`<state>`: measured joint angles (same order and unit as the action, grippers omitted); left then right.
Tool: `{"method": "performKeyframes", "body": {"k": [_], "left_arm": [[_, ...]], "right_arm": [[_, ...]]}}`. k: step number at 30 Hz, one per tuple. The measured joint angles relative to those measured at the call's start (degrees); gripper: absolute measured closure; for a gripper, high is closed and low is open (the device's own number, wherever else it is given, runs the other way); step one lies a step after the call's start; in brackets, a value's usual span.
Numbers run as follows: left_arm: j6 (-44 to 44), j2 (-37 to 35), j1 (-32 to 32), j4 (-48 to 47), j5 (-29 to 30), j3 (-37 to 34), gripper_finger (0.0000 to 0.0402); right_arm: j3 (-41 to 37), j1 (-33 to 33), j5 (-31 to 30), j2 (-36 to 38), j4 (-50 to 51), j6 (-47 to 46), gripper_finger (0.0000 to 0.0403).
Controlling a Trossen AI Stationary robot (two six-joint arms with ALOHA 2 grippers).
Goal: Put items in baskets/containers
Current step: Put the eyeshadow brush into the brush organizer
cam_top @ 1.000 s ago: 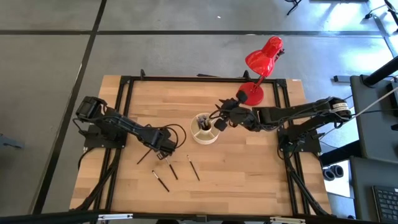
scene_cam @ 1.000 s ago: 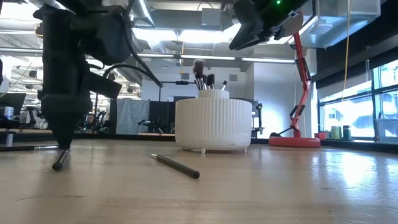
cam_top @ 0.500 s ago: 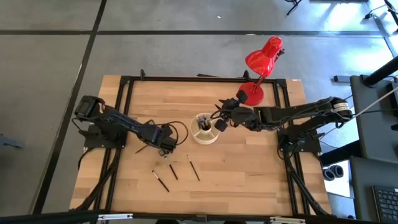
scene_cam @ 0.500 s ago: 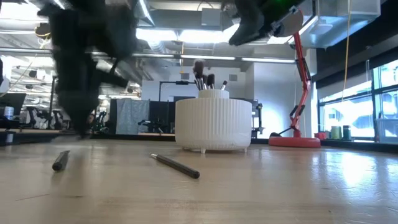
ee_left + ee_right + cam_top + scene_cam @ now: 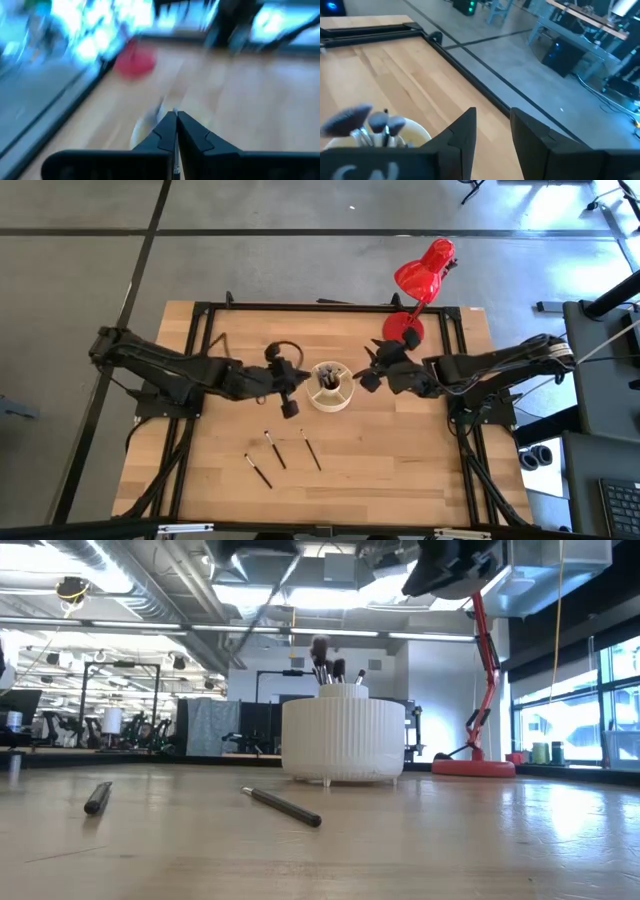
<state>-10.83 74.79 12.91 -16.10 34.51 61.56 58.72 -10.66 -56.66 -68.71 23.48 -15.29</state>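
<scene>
The cup (image 5: 331, 387) sits near the middle of the table (image 5: 400, 470), and some brushes (image 5: 325, 662) already stand in it. Three brushes (image 5: 278, 452) still lie on the table, closer to the front edge, so the job is partly done. The left gripper (image 5: 175, 131) is beside the cup, its jaws clenched on a thin brush. The right gripper (image 5: 492, 132) waits on the cup's other side, its jaws apart and holding nothing.

No readable text, labels, brands or numbers anywhere. Pale marks on right gripper (image 5: 487, 135) body, cut off at edge, illegible.
</scene>
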Motion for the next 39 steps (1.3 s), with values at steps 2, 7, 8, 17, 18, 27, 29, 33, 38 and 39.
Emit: {"method": "performKeyframes", "body": {"k": [2,7,8,17,18,27,29,33,38,39], "left_arm": [[5.08,-0.24,0.02,8.98,-2.13,-0.02,0.0397],[17.50,2.39,-0.02,33.66,-4.99,-1.16,0.0397],[19.21,3.81,-0.30,36.72,-5.01,-1.27,0.0397],[13.51,16.22,-5.99,46.00,-0.61,-1.36,0.0398],[12.44,16.94,-6.64,46.12,-0.07,-1.36,0.0397],[6.13,19.46,-8.57,40.30,0.45,-1.34,0.0394],[5.45,19.51,-8.53,38.04,0.45,-1.34,0.0394],[3.54,19.49,-8.09,34.31,1.04,-1.29,0.0393],[0.60,19.49,-8.09,30.18,1.60,-1.29,0.0370],[0.60,19.49,-8.09,29.76,1.62,-1.29,0.0363]], "right_arm": [[0.00,-0.50,-0.84,0.52,2.49,-2.01,0.0282],[0.00,-2.10,-1.42,1.86,6.37,-5.72,0.0282],[0.00,-2.46,-1.45,2.10,6.91,-6.12,0.0282],[0.00,-6.61,-7.81,3.90,15.68,-13.04,0.0282],[0.00,-6.93,-8.25,3.99,16.17,-13.79,0.0282],[0.00,-8.89,-9.00,4.86,18.68,-16.05,0.0282],[0.00,-9.38,-9.69,4.85,18.67,-16.42,0.0282],[0.00,-9.57,-9.80,4.86,18.65,-17.28,0.0282],[0.00,-9.55,-9.81,4.86,18.42,-17.29,0.0282],[0.00,-9.55,-9.81,4.86,18.43,-17.29,0.0282]]}}
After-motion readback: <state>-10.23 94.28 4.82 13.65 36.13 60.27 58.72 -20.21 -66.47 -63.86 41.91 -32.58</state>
